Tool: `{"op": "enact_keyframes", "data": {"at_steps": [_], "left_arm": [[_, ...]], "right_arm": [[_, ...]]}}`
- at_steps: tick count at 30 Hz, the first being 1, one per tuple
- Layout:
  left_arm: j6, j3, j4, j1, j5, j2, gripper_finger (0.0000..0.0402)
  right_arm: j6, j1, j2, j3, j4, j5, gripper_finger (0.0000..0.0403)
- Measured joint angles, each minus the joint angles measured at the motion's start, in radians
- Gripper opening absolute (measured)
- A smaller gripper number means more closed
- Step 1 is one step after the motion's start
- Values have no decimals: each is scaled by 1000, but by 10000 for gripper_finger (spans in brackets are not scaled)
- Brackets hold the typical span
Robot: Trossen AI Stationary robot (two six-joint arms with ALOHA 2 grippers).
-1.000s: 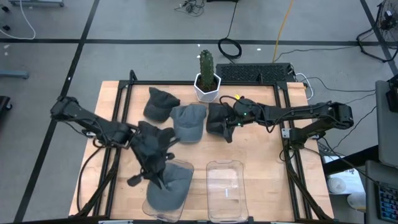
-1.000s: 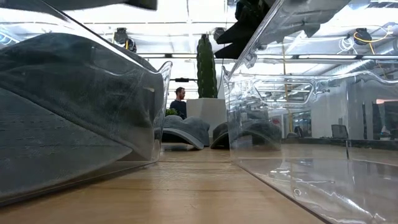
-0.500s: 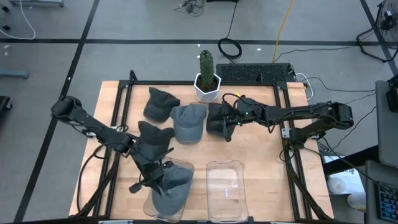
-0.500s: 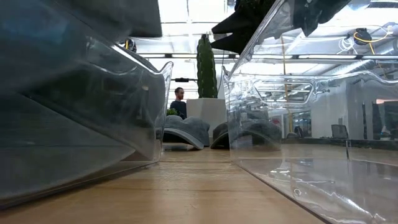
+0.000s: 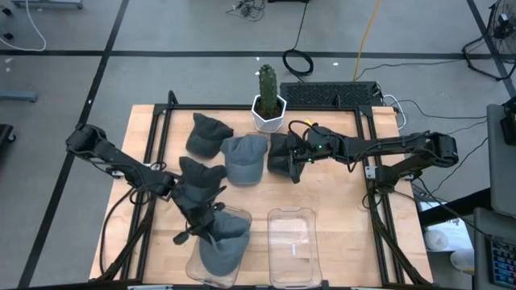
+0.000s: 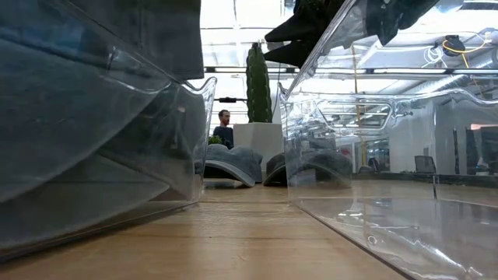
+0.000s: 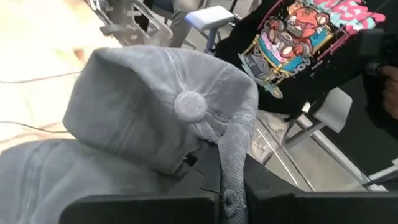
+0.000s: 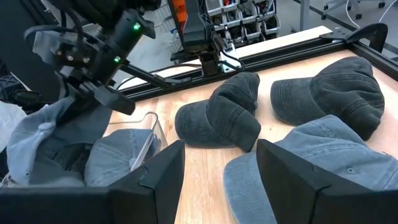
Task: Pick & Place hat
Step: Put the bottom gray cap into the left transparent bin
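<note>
Over the left bin (image 5: 242, 216), left claw (image 5: 208, 228) pinching grey hat (image 5: 222, 250)

Left gripper (image 5: 211, 234) clamped, seemingly angled down; right gripper (image 8: 217, 163) held raised, its 2 fingers apart.

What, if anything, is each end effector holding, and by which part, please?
The left end effector pinches a grey hat by its fabric over the left bin; the right end effector holds nothing.

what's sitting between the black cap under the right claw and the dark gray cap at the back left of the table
A blue-gray cap lies between the black cap and the dark gray cap, clearest in the high view.
</note>
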Motion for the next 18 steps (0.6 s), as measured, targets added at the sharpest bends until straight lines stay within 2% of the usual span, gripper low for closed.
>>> {"op": "enact_keyframes", "data": {"at_steps": [4,6,13,15,18], "left_arm": [[-11,0,26,3,-24,0,7],[-35,0,37,8,-61,0,21],[-208,0,44,55,-200,0,146],[-242,0,43,72,-198,0,185],[-246,0,44,88,-100,0,236]], "right_arm": [[0,0,0,0,0,0,187],[0,0,0,0,0,0,187],[-17,0,0,0,0,0,187],[-19,0,0,0,0,0,187],[-19,0,0,0,-1,0,187]]}}
